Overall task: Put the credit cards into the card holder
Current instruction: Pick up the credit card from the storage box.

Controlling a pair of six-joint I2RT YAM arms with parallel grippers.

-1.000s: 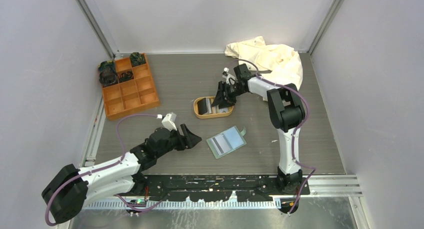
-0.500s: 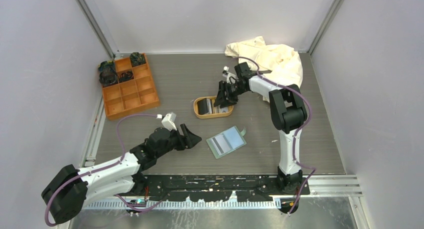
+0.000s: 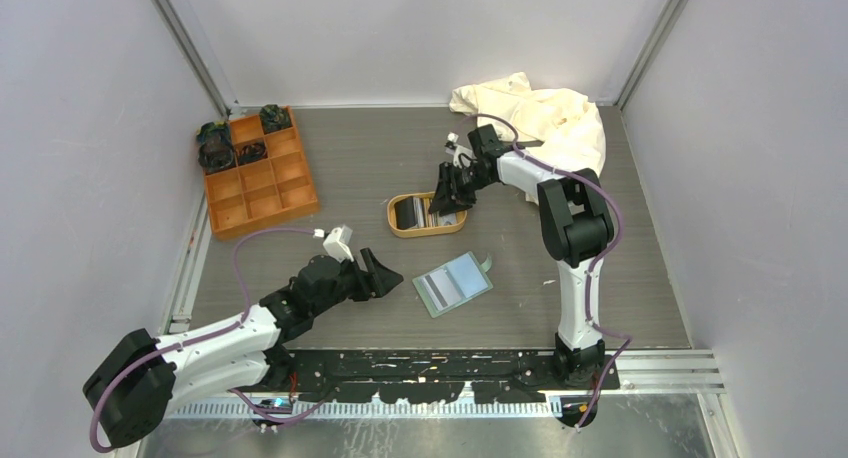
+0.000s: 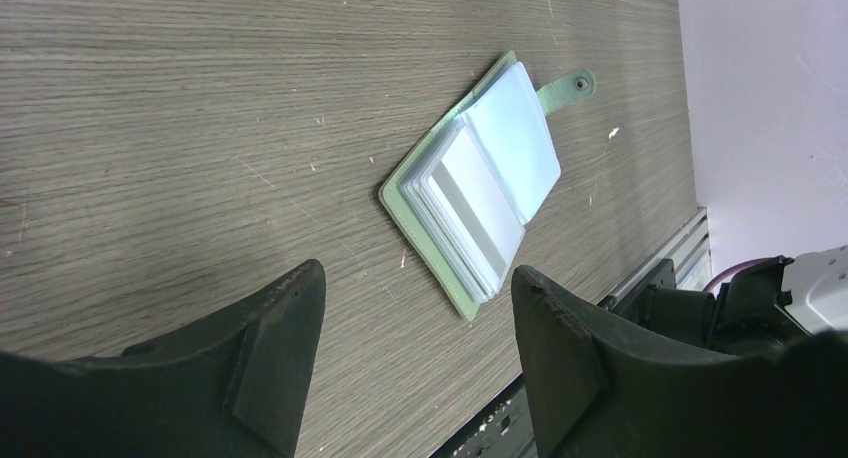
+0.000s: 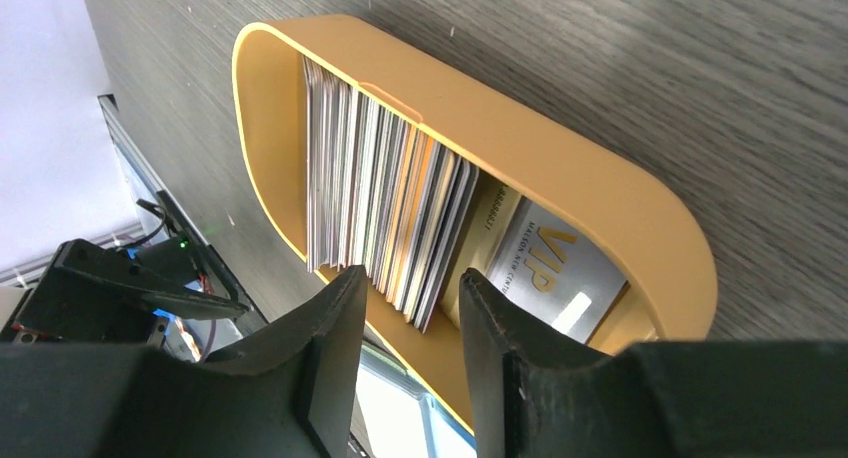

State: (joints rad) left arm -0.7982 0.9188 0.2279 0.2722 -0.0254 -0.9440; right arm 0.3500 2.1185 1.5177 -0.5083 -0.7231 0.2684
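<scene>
The credit cards [image 5: 380, 188] stand on edge as a thick stack inside an oval tan tray [image 5: 560, 168], and a silver VIP card [image 5: 555, 268] lies flat at the tray's end. My right gripper [image 5: 412, 278] hangs over the tray [image 3: 395, 225] with its jaws partly apart. The corner of several cards sits between the fingertips [image 5: 340, 283], with gaps showing on both sides. The sage-green card holder [image 3: 452, 284] lies folded open on the table, pale cards showing in its slots [image 4: 470, 198]. To the holder's left, my left gripper [image 3: 385, 276] is open and holds nothing.
An orange compartment box [image 3: 258, 170] with dark items sits at the back left. A crumpled cream cloth [image 3: 540, 113] lies at the back right behind the right arm. Grey walls close in on three sides.
The right gripper's jaws have narrowed a little over the card stack. The left arm and the card holder have not moved.
</scene>
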